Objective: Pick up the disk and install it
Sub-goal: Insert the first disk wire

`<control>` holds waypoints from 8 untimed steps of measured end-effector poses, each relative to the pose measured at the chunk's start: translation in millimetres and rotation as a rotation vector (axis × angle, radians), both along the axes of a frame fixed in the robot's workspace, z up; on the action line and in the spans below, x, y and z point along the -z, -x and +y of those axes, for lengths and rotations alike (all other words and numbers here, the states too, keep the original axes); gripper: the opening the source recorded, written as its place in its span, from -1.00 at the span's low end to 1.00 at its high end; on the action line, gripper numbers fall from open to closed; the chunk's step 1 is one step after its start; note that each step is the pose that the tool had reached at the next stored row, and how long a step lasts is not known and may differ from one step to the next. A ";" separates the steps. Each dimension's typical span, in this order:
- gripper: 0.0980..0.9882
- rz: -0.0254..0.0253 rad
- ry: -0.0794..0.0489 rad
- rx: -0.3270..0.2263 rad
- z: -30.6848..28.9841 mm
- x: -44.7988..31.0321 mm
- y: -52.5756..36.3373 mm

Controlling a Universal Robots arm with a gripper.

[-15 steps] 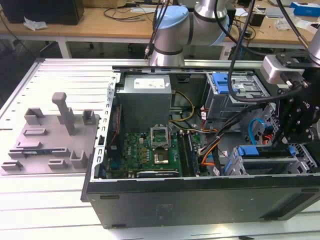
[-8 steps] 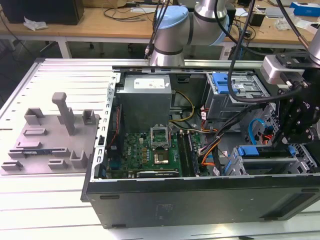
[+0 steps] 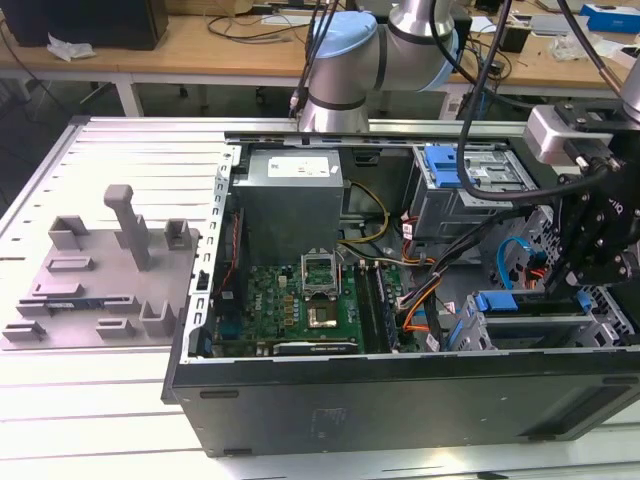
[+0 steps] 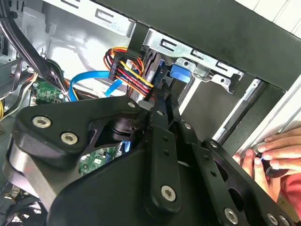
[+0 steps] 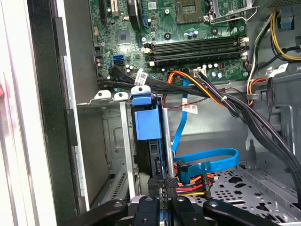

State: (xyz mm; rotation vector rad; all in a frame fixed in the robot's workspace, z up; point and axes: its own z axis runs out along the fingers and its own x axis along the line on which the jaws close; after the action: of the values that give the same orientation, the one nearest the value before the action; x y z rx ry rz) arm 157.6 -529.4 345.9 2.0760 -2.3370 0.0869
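The disk (image 5: 146, 123) stands edge-on in a slot of the metal drive cage (image 5: 115, 141) at the corner of the open computer case (image 3: 400, 385). Its blue carrier and latch tab face the motherboard. In the second wrist view the blue carrier end (image 4: 181, 73) shows just past my fingertips. My gripper (image 5: 165, 184) reaches down into the cage, its two black fingers (image 4: 160, 110) close together on the disk's near end. The disk's metal body is mostly hidden between the cage walls and my fingers.
A bundle of red, yellow and black power wires (image 5: 195, 181) and a blue data cable (image 5: 211, 157) lie right beside the gripper. The motherboard (image 3: 300, 300) and grey power supply (image 3: 290, 200) fill the case. A person's hands hold a small black object outside the case. A grey fixture tray (image 3: 100, 280) sits outside the case.
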 end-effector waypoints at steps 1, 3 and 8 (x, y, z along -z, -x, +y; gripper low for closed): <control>-0.85 0.0000 0.000 0.000 0.0 -0.1 0.0; -0.85 0.0029 0.000 0.000 0.0 -0.1 -0.1; -0.85 0.0088 0.000 0.000 0.6 -0.1 -0.5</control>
State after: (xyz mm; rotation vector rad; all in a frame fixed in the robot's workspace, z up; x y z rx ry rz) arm 158.2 -528.7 346.0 2.0720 -2.3320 0.0778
